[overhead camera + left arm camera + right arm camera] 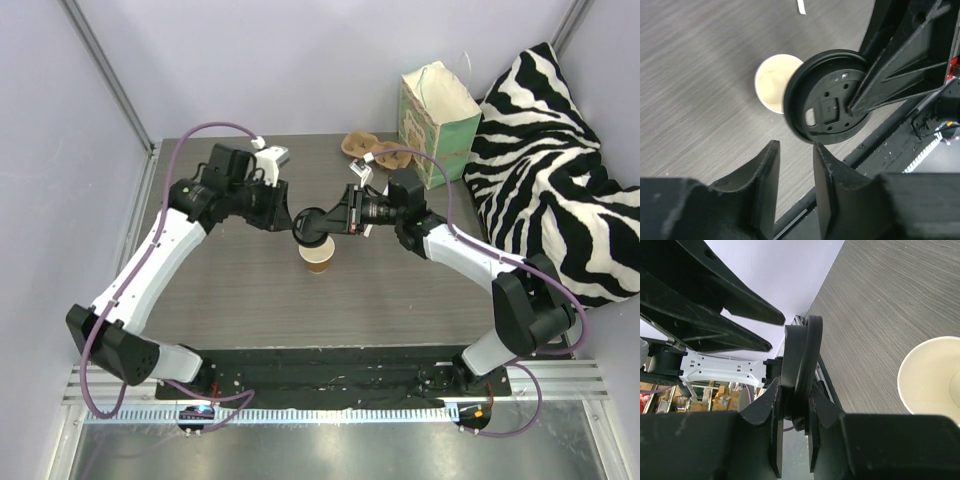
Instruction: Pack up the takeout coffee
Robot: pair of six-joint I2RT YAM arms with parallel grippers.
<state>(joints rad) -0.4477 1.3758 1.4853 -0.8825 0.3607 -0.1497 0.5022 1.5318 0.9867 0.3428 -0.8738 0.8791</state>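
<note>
Top view: paper cup [318, 257] stands open, upright, mid-worktop [240, 290]; black lid [308, 222] is held in the air just above its rim.
Left wrist view: left gripper [795, 150] jaws released, gap bare; lid rim at one fingertip.
Right wrist view: right gripper [794, 387] jaws clenched on the lid's edge.

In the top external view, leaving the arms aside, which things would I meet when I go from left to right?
paper cup → pulp carrier → green paper bag → zebra-striped cushion. The black lid overlaps the cup in this view, so it is left out.
</note>
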